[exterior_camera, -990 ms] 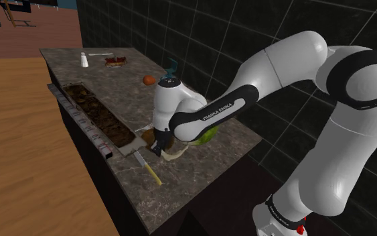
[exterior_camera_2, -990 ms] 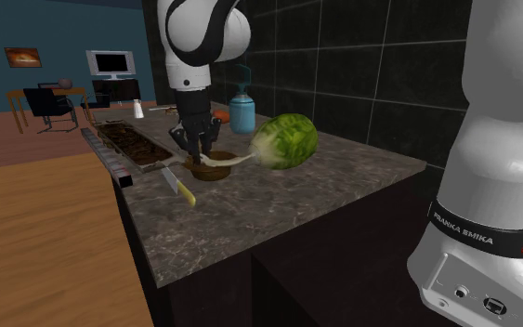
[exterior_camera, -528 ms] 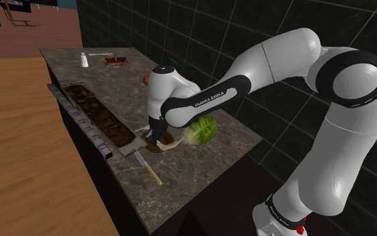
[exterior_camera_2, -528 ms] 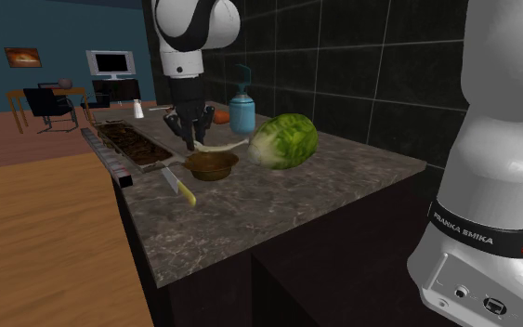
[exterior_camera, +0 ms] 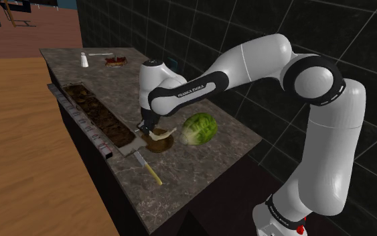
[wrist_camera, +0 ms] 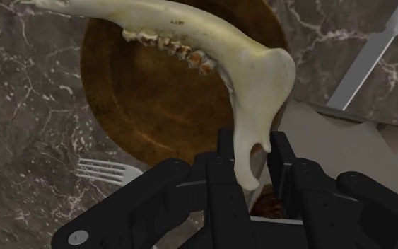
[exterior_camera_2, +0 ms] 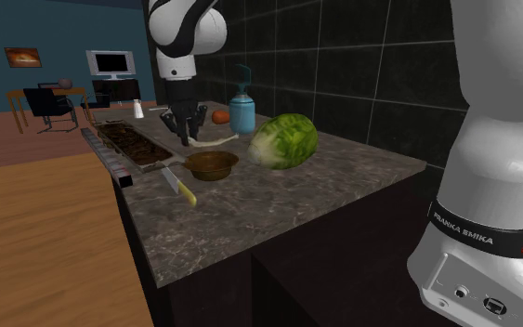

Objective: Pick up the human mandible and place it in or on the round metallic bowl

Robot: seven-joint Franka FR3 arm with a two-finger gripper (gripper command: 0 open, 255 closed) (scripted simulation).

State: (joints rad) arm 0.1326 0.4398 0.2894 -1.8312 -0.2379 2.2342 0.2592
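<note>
1. The all-black two-finger gripper is clamped on one upright end of the pale yellowish jawbone with a row of teeth, the human mandible; both fingers press on the bone
2. The mandible hangs in the air, clear of the dark marbled stone countertop, its long toothed part reaching out over the round brown metallic bowl
3. In the wrist view the bowl is empty and sits under the bone, while the gripped end is above the bowl's edge rather than its middle
4. Step in hand, as I judge it: carry done or nearly done, with placing not yet done
5. Next move calls for a small shift to centre the bone over the bowl, then a descent and parting the fingers; the bone looks longer than the bowl is wide, so it will likely rest across the rim
6. Nearby clutter to avoid: silver fork just beside the bowl, yellow-handled knife near it, green leafy cabbage on the other side
</note>
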